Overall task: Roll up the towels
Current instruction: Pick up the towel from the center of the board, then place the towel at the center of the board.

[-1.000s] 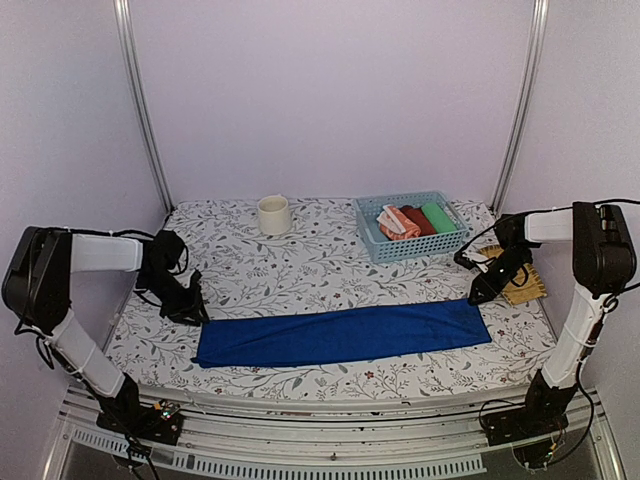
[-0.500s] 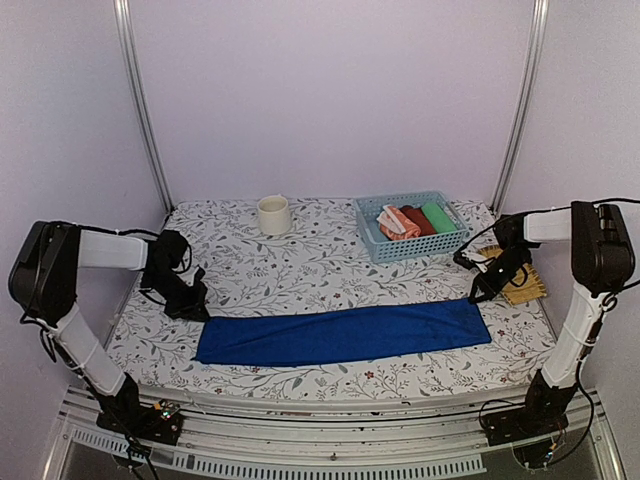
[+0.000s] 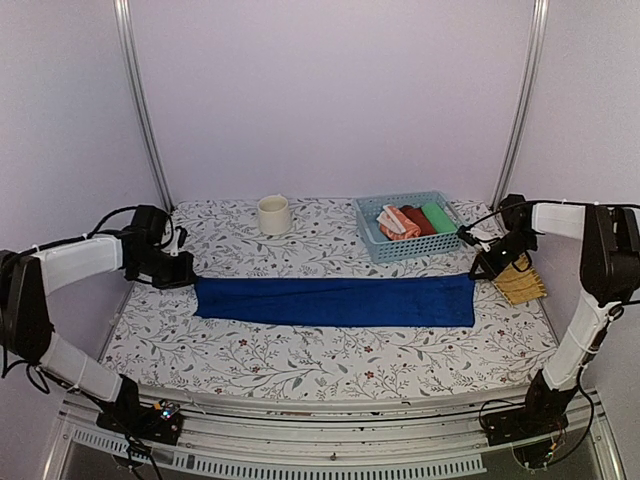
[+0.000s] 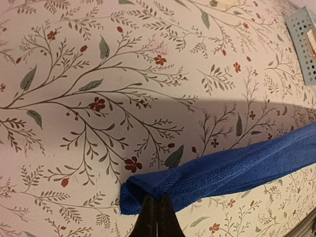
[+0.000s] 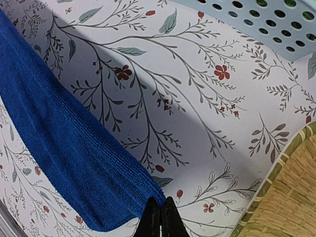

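Blue towel point(image 3: 335, 302) lies as a long narrow strip across the middle of the table point(image 3: 300, 355), stretched btwn the two grippers. Its left end is pinched in the left gripper point(image 3: 188, 282). The wrist view shows the fingers point(image 4: 148, 221) fully closed on the corner, w/ the cloth edge raised a bit off the surface and shadow under it. The far right corner is pinched the same way by the right gripper point(image 3: 477, 273), jaws tight together on the cloth.

Left arm: elbow swung wide to the left edge, white forearm low and near level, wrist pointing right at the towel end. Right arm: upper link standing along the right edge, elbow high, forearm reaching left, wrist tipped down to the corner.

Orange-salmon towel point(image 3: 395, 224) sits rolled in the blue basket point(image 3: 366, 238) at back right, beside a red roll point(image 3: 418, 220) and a green roll point(image 3: 438, 216). Woven mat point(image 3: 522, 284) lies just right of the right gripper. Cream mug point(image 3: 273, 214) stands at the back, well apart from the strip.
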